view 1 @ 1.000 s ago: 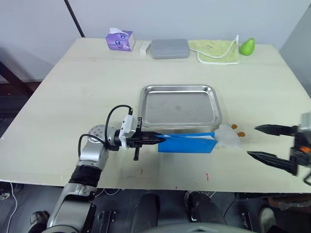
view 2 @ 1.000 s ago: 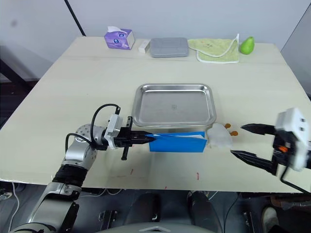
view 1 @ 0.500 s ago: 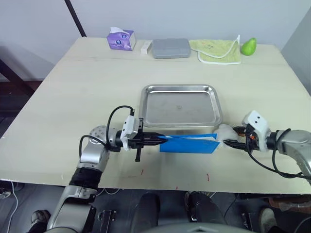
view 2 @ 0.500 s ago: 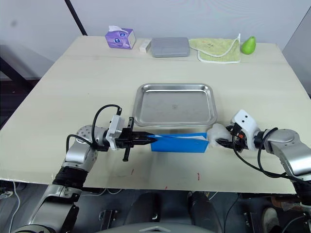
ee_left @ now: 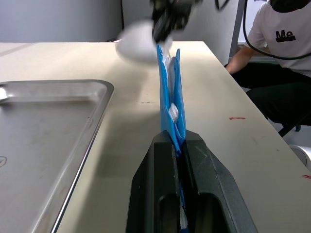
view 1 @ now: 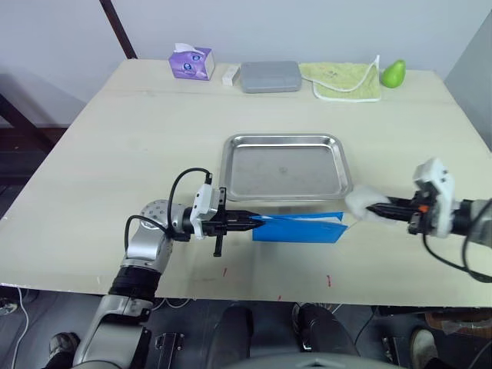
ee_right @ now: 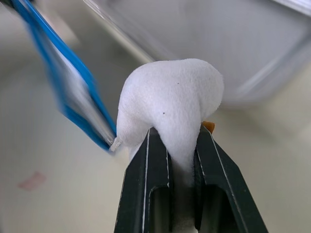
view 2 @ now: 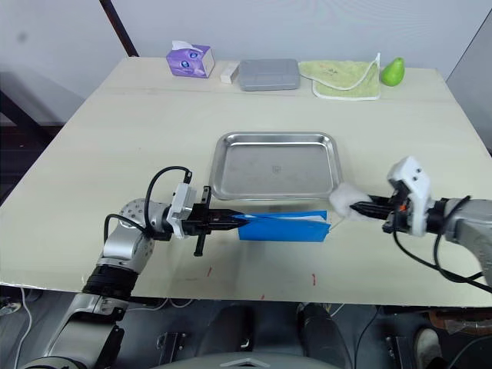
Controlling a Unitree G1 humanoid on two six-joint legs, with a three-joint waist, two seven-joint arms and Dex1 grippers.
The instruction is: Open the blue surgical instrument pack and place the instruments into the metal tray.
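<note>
Here the blue surgical instrument pack (view 1: 297, 228) stands on edge on the counter (view 1: 108, 154), just in front of the near rim of the metal tray (view 1: 283, 167). The pack's left end is pinched between the jaws of the left gripper (view 1: 252, 221), pressed together on the blue wrap; in the left wrist view a bit of pale lining shows between the blue layers (ee_left: 173, 112). At the pack's right end a white wad of soft material (view 2: 347, 201) is held off the counter, clamped in the jaws of the right gripper (view 2: 370, 207), near the tray's near right corner. The right wrist view shows the wad (ee_right: 171, 104) bulging above the black fingers (ee_right: 144, 184), with the pack's blue edge just beside it and a small orange bit behind the wad. The tray's floor is bare metal.

Along the far edge of the counter sit a purple tissue box (view 1: 190, 62), a small white block (view 1: 229, 74), a grey rectangular box (view 1: 268, 77), a pale green cloth (view 1: 340, 80) and a green pear-shaped object (view 1: 393, 74). A seated person in a white shirt (ee_left: 282, 36) shows beyond the counter in the left wrist view.
</note>
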